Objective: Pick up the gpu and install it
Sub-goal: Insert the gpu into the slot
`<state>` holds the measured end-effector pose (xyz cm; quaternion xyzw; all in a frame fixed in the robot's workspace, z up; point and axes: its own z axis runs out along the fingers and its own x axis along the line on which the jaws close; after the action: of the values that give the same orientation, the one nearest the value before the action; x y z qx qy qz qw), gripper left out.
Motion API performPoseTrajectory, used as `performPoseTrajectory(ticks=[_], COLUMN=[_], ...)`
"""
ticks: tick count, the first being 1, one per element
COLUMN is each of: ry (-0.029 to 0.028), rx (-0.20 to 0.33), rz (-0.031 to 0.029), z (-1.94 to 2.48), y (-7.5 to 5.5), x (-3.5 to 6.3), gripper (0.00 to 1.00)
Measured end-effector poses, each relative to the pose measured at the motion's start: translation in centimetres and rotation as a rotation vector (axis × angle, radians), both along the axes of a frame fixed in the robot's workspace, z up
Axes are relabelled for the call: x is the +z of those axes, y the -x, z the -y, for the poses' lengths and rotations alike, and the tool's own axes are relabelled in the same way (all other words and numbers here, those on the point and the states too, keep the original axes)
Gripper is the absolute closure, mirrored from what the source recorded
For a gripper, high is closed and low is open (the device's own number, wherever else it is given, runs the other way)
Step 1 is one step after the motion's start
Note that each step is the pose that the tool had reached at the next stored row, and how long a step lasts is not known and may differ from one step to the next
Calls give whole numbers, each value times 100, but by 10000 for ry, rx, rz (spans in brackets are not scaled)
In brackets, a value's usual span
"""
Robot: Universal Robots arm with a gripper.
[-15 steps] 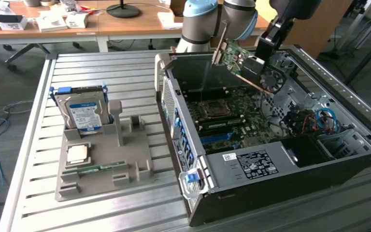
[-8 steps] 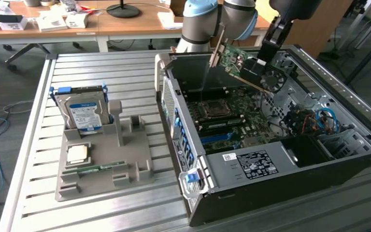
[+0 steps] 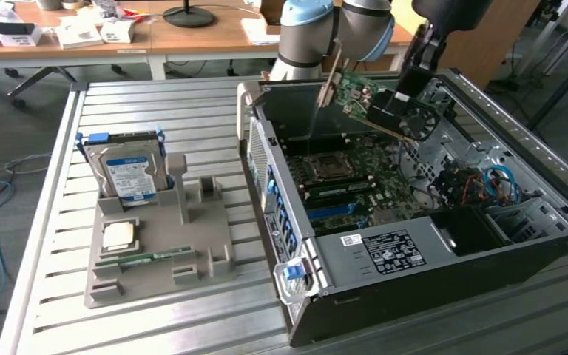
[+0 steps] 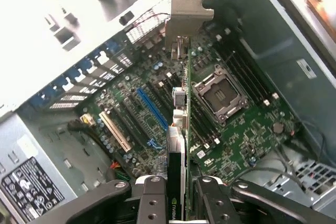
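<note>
The gpu (image 3: 371,103), a dark green card with a black fan and a silvery end bracket, hangs tilted in the air over the open computer case (image 3: 521,148). My gripper (image 3: 408,90) is shut on its fan end. From the wrist view the gpu (image 4: 179,129) appears edge-on between my fingers (image 4: 152,198), its bracket (image 4: 188,11) pointing away from me. Below it lies the motherboard (image 4: 247,135), where a long blue slot (image 4: 152,109) sits just to one side of the card's edge. The card is well above the board and touches nothing.
A grey holder (image 3: 156,251) on the slatted metal table (image 3: 146,103) carries a hard drive (image 3: 128,171), a processor chip (image 3: 118,235) and a memory stick (image 3: 151,257). The case walls, the power supply (image 3: 387,251) and cables (image 3: 487,185) ring the motherboard. Cluttered desks stand behind.
</note>
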<state>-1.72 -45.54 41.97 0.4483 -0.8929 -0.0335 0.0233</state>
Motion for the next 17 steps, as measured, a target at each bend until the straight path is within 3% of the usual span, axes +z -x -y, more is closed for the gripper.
performPoseTrajectory(ticks=[17], ry=[0], rx=[2506], rz=[0], z=[-1], y=[0], x=[-28], gripper=[74])
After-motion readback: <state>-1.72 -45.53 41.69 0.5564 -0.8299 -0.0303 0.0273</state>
